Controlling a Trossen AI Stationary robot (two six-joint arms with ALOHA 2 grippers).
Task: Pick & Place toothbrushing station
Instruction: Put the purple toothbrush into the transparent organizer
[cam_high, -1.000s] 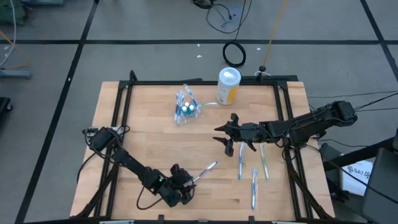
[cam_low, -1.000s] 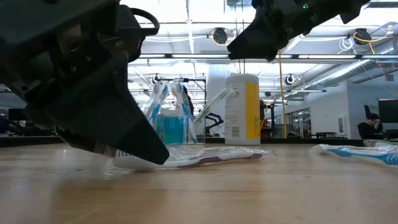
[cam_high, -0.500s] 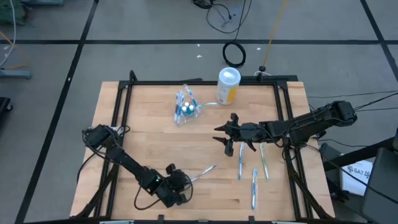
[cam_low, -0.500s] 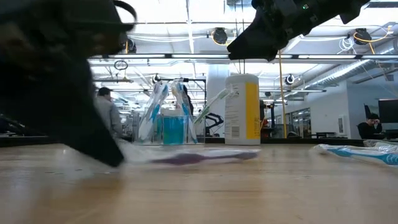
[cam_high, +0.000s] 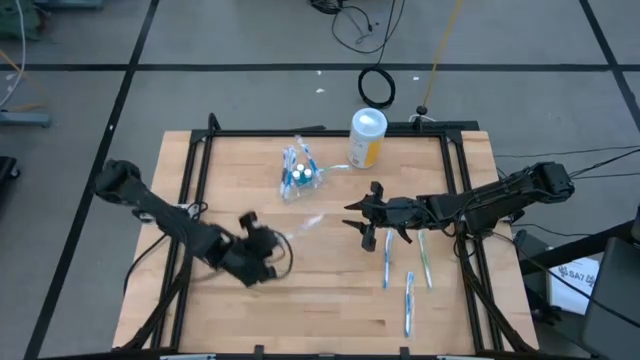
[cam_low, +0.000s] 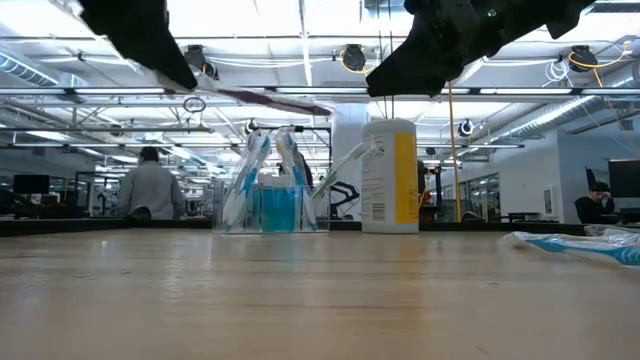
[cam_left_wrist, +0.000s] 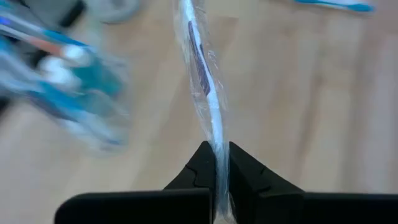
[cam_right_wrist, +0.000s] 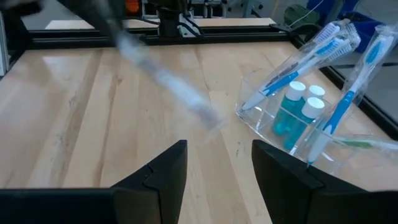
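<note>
A clear plastic cup (cam_high: 300, 174) stands at the table's far middle, holding several toothbrushes and teal tubes; it also shows in the low view (cam_low: 270, 190) and the right wrist view (cam_right_wrist: 298, 106). My left gripper (cam_high: 270, 246) is above the table's left middle, shut on a toothbrush in a clear wrapper (cam_high: 305, 222). My right gripper (cam_high: 368, 224) hovers open and empty right of centre, its fingers wide apart in the right wrist view (cam_right_wrist: 214, 168). Three more wrapped toothbrushes (cam_high: 388, 258) lie flat on the table near it. My left gripper pinches one end of the wrapped toothbrush (cam_left_wrist: 216, 140) between its two fingers. The brush runs straight on from the fingertips, in line with the fingers, pointing right of the cup. It is lifted clear of the table and sticks out about level in the low view (cam_low: 262, 98).
A yellow canister with a white lid (cam_high: 367, 138) stands right of the cup at the far edge. A black frame rail (cam_high: 190, 180) runs around the table. People show in the room beyond (cam_low: 150, 185). Bare wood lies near the front edge (cam_high: 330, 320).
My left gripper has risen from the table's near edge and gone toward the far edge and the cup, having closed. The wrapped toothbrush, which lay on the table, is now lifted clear and points right of the cup.
</note>
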